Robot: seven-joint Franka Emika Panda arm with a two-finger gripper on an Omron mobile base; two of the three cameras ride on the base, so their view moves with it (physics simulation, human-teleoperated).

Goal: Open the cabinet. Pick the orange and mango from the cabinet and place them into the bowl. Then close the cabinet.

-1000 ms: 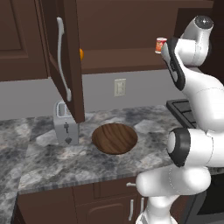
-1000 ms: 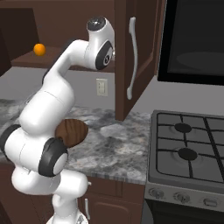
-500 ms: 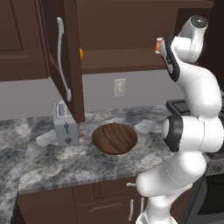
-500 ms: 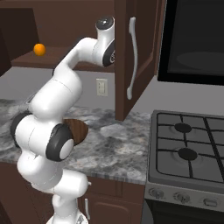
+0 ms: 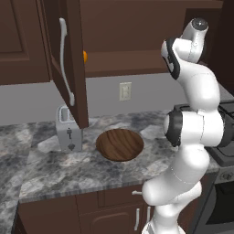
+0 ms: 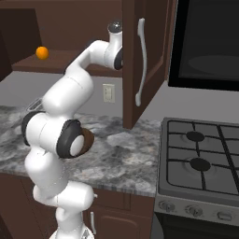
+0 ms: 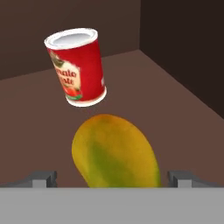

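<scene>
The cabinet (image 5: 55, 41) stands open, both doors swung out; its right door (image 6: 151, 56) shows in the right base view. The orange (image 6: 42, 52) sits at the left end of the shelf and peeks past the left door's edge (image 5: 85, 55). My arm reaches into the cabinet's right side. In the hand view the yellow-green mango (image 7: 116, 151) lies close on the shelf. My gripper (image 7: 113, 178) is open, one fingertip (image 7: 43, 178) on each side of the mango, not closed on it. The wooden bowl (image 5: 120, 144) stands on the counter below.
A red tomato can (image 7: 78, 66) stands just behind the mango. The cabinet's side wall (image 7: 183, 43) is to the right. A silver toaster (image 5: 68, 135) stands left of the bowl. A stove (image 6: 205, 158) and a microwave (image 6: 210, 42) are at the right.
The arm has straightened up and pushed its hand further into the cabinet's right side; the red can is now hidden behind the arm in the left base view. The jaws stayed open.
</scene>
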